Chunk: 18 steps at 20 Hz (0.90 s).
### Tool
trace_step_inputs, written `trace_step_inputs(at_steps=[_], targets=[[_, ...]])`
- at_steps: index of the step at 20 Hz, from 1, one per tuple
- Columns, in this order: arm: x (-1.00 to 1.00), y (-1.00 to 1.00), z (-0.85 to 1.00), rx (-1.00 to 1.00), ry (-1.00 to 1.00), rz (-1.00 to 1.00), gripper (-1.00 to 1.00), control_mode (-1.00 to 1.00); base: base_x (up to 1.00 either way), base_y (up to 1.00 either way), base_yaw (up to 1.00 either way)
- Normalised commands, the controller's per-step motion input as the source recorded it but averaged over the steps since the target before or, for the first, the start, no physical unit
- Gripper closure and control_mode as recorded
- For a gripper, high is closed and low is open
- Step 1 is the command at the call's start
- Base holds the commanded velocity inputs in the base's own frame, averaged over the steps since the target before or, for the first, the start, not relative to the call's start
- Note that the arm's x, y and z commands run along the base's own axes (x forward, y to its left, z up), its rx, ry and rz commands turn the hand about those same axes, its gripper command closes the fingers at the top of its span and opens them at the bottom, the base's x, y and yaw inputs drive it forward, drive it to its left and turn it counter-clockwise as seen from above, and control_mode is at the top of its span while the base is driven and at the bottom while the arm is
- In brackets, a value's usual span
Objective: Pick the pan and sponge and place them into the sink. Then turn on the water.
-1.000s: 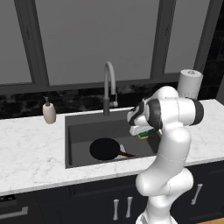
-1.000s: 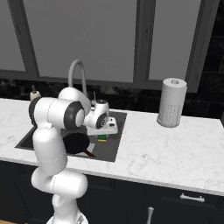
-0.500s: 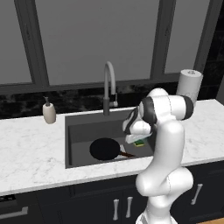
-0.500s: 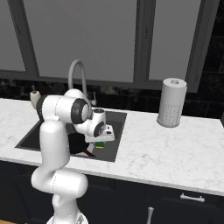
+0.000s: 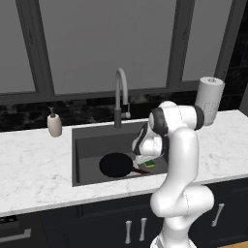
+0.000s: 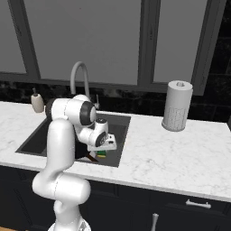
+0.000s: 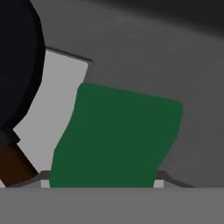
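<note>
Gripper (image 5: 149, 160) clamped sponge (image 7: 116, 138) low inside sink (image 5: 87, 145), beside pan (image 5: 116, 164) handle. Release advised once sponge sat near basin floor, clear of handle; faucet (image 5: 121, 97) lever next.

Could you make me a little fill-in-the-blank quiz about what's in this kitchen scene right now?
1. The black pan lies inside the ____.
2. The sponge has a ____ top.
3. The paper towel roll stands on the ____.
4. No ____ runs from the faucet.

Missing words: sink; green; counter; water
</note>
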Motion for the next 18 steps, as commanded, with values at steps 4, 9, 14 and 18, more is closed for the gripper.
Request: trace_step_inputs(at_steps=[4, 9, 14, 18], targets=[[0.32, 0.00, -0.27, 0.03, 0.00, 0.00, 1.00, -1.00, 0.00, 0.00, 0.00], [0.19, 0.00, -0.25, 0.02, 0.00, 0.00, -1.00, -1.00, 0.00, 0.00, 0.00], [0.00, 0.00, 0.03, 0.02, 0.00, 0.00, -1.00, -1.00, 0.00, 0.00, 0.00], [-0.01, 0.00, 0.34, 0.00, 0.06, -0.04, -1.00, -1.00, 0.00, 0.00, 0.00]])
